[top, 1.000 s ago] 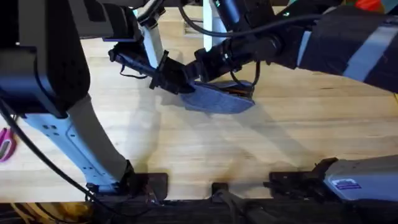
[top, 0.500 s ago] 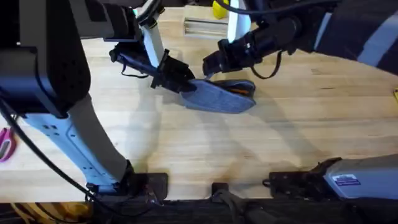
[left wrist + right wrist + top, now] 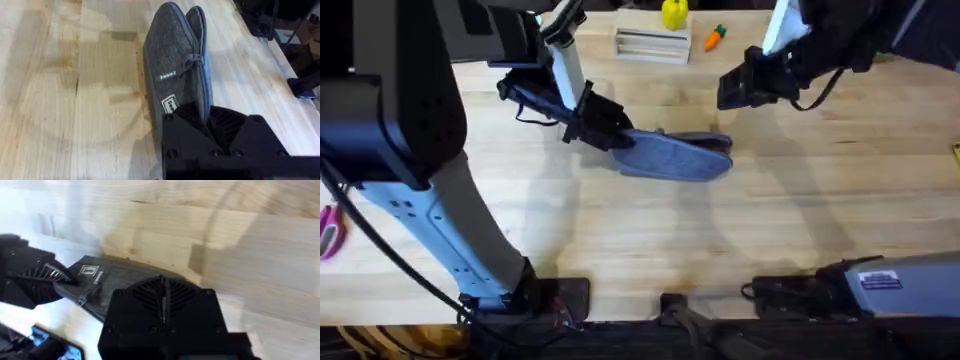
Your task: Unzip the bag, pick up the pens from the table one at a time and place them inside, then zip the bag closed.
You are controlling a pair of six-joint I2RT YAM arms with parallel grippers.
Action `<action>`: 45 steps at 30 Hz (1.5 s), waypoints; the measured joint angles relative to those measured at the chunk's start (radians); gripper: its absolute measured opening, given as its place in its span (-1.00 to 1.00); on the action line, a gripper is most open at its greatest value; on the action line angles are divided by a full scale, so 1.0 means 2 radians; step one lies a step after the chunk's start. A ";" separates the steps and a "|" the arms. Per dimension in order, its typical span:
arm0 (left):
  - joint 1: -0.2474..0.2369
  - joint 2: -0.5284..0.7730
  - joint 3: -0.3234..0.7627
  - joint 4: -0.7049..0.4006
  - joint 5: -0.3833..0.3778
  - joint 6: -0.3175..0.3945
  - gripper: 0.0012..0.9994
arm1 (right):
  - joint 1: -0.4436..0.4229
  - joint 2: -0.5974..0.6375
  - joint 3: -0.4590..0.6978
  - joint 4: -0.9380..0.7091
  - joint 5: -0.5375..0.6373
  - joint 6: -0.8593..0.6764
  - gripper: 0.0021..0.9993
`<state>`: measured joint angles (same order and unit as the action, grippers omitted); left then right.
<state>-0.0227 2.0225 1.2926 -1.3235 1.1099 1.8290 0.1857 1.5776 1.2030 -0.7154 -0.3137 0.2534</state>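
Bag (image 3: pixel 672 157), centre of the overhead frame on the table (image 3: pixel 800 230): soft, light fabric, best held at its end, where the left gripper (image 3: pixel 603 127) is clamped; right gripper (image 3: pixel 740 88) fingers are shut and empty.

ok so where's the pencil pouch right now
In the overhead view the pencil pouch lies on the table just right of centre, its left end pinched by the left end effector; the right end effector hangs up and to its right, apart from it.
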 joint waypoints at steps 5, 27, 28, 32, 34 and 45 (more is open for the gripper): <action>0.000 0.000 0.000 0.000 0.000 0.000 -0.92 | -0.007 0.000 0.000 0.001 0.013 0.000 -0.94; 0.000 0.000 0.000 0.000 -0.001 0.002 -0.70 | -0.005 -0.050 0.000 0.017 -0.045 0.065 1.00; 0.000 0.000 0.000 -0.003 0.002 0.000 -0.36 | -0.005 -0.049 0.000 0.018 -0.046 0.066 1.00; 0.001 0.000 0.000 -0.004 0.010 -0.001 0.88 | 0.009 -0.048 0.000 0.023 -0.047 0.066 1.00; 0.001 0.000 0.000 -0.004 0.011 -0.002 0.98 | 0.023 -0.048 0.000 0.024 -0.047 0.066 1.00; 0.065 -0.006 0.006 -0.054 -0.018 0.015 0.99 | 0.131 -0.028 0.000 0.076 -0.032 0.055 1.00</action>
<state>0.1068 2.0112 1.3051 -1.4320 1.0746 1.8589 0.4469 1.5211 1.2030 -0.5629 -0.3779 0.3626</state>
